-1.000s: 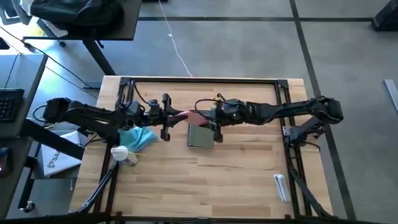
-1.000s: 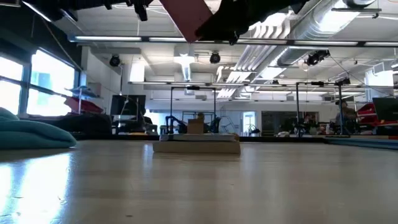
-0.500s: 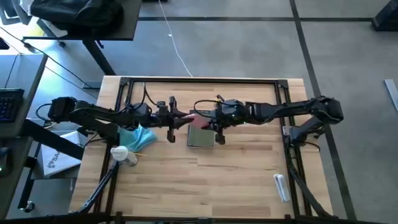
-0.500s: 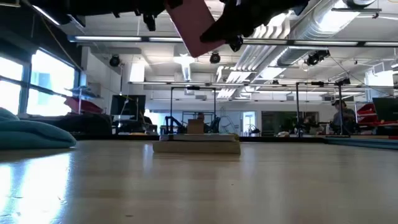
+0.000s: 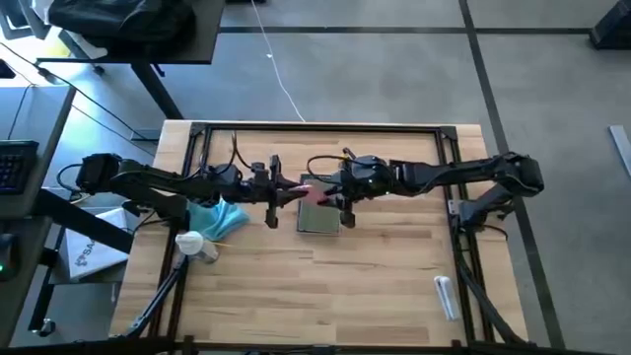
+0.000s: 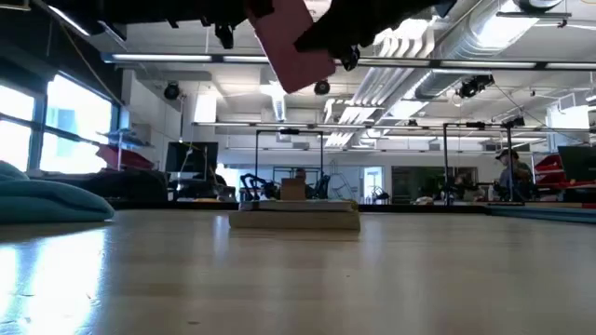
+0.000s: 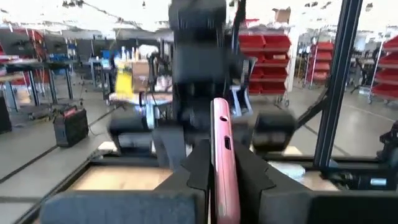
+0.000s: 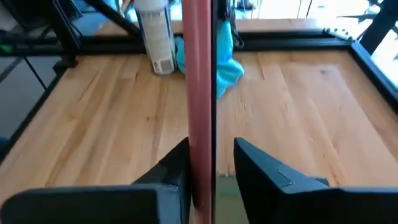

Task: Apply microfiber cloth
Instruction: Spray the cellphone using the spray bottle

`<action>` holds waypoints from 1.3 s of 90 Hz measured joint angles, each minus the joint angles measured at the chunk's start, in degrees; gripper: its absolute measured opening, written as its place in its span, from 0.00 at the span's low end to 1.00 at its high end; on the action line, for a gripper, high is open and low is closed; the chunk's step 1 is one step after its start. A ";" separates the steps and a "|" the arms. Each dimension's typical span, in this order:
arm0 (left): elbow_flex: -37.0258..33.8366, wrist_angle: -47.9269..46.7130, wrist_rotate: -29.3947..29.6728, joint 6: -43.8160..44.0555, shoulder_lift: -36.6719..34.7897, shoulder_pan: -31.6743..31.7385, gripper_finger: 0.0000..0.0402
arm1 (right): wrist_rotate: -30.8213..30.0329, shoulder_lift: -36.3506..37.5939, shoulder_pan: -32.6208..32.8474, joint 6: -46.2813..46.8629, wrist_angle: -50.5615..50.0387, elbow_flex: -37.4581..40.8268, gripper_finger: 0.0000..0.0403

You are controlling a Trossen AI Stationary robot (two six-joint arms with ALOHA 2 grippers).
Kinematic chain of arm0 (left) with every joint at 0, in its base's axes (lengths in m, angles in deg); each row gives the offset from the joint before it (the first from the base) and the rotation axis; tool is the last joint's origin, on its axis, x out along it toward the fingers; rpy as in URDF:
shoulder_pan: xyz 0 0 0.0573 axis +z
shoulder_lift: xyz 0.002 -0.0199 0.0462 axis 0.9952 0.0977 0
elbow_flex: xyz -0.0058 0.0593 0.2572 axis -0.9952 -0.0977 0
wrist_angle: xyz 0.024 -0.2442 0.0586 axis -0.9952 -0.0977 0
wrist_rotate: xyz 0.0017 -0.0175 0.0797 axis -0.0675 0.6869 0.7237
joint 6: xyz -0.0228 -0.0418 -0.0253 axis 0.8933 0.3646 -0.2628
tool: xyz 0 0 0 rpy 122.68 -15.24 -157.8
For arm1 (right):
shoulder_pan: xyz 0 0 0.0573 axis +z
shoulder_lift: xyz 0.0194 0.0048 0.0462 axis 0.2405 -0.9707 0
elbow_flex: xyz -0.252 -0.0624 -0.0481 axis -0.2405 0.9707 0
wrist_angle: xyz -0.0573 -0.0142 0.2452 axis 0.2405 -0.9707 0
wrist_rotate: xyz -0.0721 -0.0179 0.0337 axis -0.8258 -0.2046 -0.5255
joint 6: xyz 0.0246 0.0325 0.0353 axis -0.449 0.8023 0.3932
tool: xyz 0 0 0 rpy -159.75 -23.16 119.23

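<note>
Since a second ago both arms have shifted slightly and the pink phone (image 5: 312, 190) sits lower. Left gripper (image 5: 294, 189) pinches it edge-on, right gripper open around it, above the grey-green book (image 5: 317, 217). Microfiber cloth (image 5: 219, 218) lies crumpled on the table's (image 5: 394, 276) left side beside the spray bottle (image 5: 194, 245).

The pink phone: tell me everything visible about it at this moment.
The pink phone is a thin, flat slab with a matte pink back. It hangs in the air above the middle of the table, tilted, over the grey-green book. The left gripper and the right gripper meet at it from opposite sides, only the left with fingers on both faces. Seen edge-on, a small round hole and a port slot show. It touches nothing else.
</note>
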State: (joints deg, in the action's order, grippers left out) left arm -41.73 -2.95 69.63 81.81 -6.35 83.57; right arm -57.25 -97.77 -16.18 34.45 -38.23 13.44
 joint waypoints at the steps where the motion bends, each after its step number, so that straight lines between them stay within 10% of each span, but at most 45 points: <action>1: 0.00 -0.17 0.01 0.07 0.01 0.00 0.04 | 0.00 0.00 0.00 -0.01 -0.20 -0.25 0.22; 117: -0.04 -2.15 3.48 -3.65 -0.58 -1.68 0.19 | -0.65 -2.32 1.11 -8.88 -2.11 -5.67 0.00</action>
State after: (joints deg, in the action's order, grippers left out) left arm -41.77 -5.09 73.11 78.16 -6.93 81.89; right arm -57.91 -100.08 -15.06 25.56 -40.35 7.77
